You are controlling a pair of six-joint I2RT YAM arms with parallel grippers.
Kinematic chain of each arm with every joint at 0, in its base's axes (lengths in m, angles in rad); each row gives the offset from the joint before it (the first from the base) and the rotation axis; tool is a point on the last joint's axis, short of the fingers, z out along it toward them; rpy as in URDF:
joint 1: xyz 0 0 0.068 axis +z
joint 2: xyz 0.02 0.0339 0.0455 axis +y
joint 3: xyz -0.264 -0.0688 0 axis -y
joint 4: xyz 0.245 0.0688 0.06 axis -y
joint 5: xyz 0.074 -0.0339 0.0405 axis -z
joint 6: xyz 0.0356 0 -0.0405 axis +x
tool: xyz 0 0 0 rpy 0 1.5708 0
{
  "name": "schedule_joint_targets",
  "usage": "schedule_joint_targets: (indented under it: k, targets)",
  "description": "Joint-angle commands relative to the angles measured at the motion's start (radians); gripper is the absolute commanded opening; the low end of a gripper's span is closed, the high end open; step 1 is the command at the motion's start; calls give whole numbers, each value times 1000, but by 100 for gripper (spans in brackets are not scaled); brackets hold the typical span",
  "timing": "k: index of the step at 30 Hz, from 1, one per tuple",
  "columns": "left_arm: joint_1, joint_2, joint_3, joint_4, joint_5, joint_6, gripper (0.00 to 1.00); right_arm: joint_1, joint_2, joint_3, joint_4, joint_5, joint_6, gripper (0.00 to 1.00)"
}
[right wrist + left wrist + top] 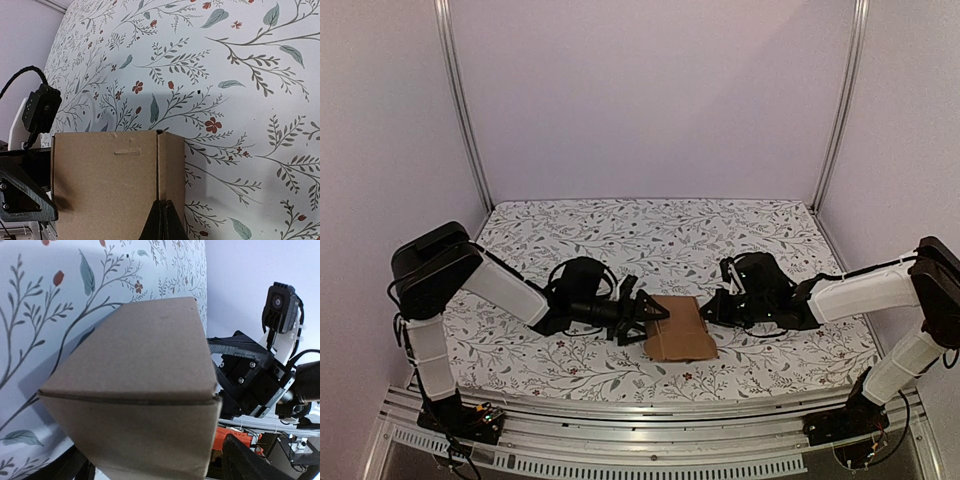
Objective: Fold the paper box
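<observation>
Robot lab test cell, floral-print table at its middle, plain pale walls around the table on 3 sides, aluminium posts at the table's far corners, slotted aluminium rail along the table's near edge, 2 arm bases bolted to it.

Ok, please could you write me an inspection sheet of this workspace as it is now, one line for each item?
Surface: floral cloth, lying flat.
Job's things: paper box, brown, partly folded, between both grippers.
Clutter: nothing seen.
Grippers: left gripper open at the box's left edge; right gripper shut, tip against its right side.
Cables: black cable looped at the left wrist camera, clear of the box.
Surroundings: plain pale walls, metal frame posts.
</observation>
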Motion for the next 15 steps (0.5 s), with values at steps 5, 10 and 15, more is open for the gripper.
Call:
schedule_joint_targets:
  k: [5, 10, 15]
  targets:
    - [11, 32, -18, 94, 33, -45, 72, 11, 10, -17, 1, 11, 4, 0]
    - [11, 35, -20, 113, 38, -55, 60, 9, 4, -17, 1, 9, 1, 0]
    - [13, 29, -17, 130, 55, -56, 46, 9, -26, -10, -6, 11, -38, 25]
